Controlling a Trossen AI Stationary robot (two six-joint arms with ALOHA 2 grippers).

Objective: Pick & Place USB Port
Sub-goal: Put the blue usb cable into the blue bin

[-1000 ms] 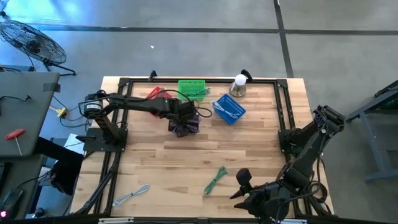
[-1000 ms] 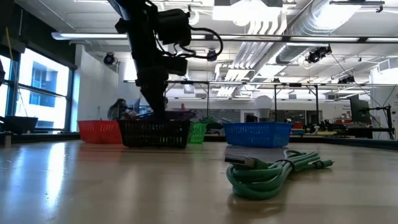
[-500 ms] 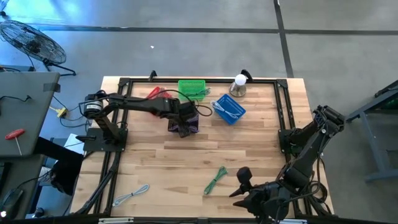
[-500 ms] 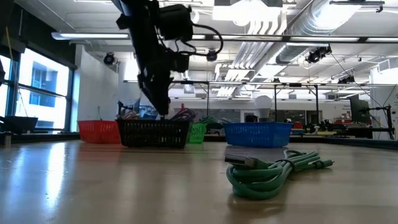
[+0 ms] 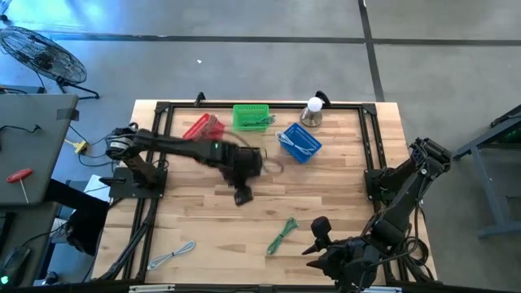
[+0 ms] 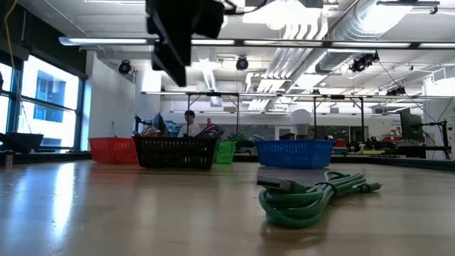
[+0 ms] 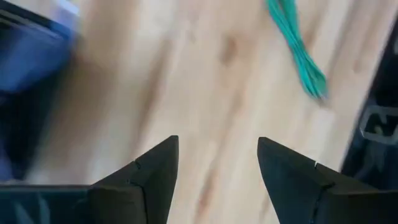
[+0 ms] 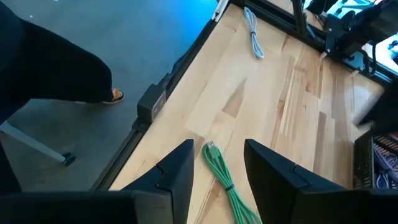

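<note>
Four baskets at the far side of the tabletop (image 5: 326, 203): red basket (image 5: 202, 127), green basket (image 5: 251, 115), blue basket (image 5: 299, 142), and a black basket (image 6: 175, 151) seen plainly only in the low view; in the high view largely masked by the motion-blurred left arm. Two loose cables counted: green USB cable (image 5: 282, 235) near the front middle of the tabletop, grey cable (image 5: 172, 255) at the front left corner. One white bulb-like object (image 5: 313, 107) on a base at the far edge, beside the blue basket.

Left gripper (image 7: 217, 163) raised over the tabletop's middle, just in front of the baskets; jaws apart, nothing between them. Left wrist view blurred: bare wood, green USB cable crossing one corner, blue mass at the opposite side not identifiable.

Right gripper (image 8: 217, 163) parked at the front right corner, jaws apart and empty, green USB cable lying just ahead of them, grey cable farther off.

Contents of the baskets: cable loops visible in green, blue and black; exact count not determinable. Low view: left arm cut off by the upper edge; a person seated in the room behind the black basket. Dark trouser leg and shoe of a person on the floor in the right wrist view.
</note>
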